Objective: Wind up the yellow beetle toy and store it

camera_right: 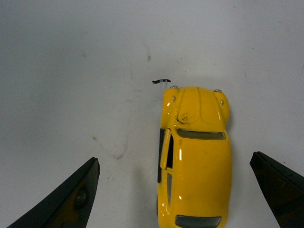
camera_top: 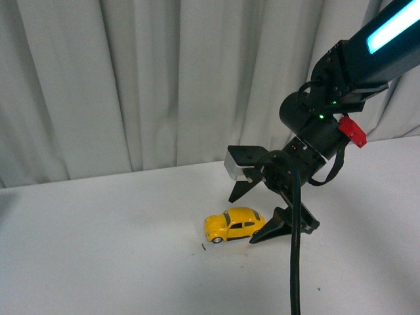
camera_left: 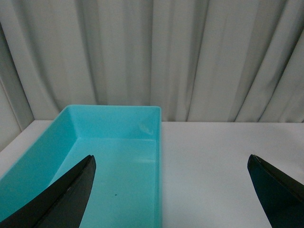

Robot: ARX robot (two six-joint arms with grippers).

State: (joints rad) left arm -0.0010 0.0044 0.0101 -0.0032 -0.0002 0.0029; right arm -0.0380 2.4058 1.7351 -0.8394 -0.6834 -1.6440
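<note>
The yellow beetle toy point(camera_top: 233, 224) rests on its wheels on the white table, nose pointing left. My right gripper point(camera_top: 252, 216) hovers open right behind its tail, one finger above and one beside the rear bumper. In the right wrist view the yellow beetle toy point(camera_right: 195, 156) lies between the wide-spread black fingers point(camera_right: 66, 199), closer to one of them, untouched, with one door slightly ajar. The left gripper point(camera_left: 171, 166) is open with nothing in it, seen only in its own wrist view, above the edge of a turquoise bin point(camera_left: 160, 142).
The turquoise bin is rectangular and holds nothing; it stands on the white table point(camera_left: 223, 161) before a grey curtain point(camera_top: 164, 79). A small dark speck point(camera_top: 203, 248) lies by the car's nose. The right arm's black cable point(camera_top: 295, 262) hangs down toward the table's front.
</note>
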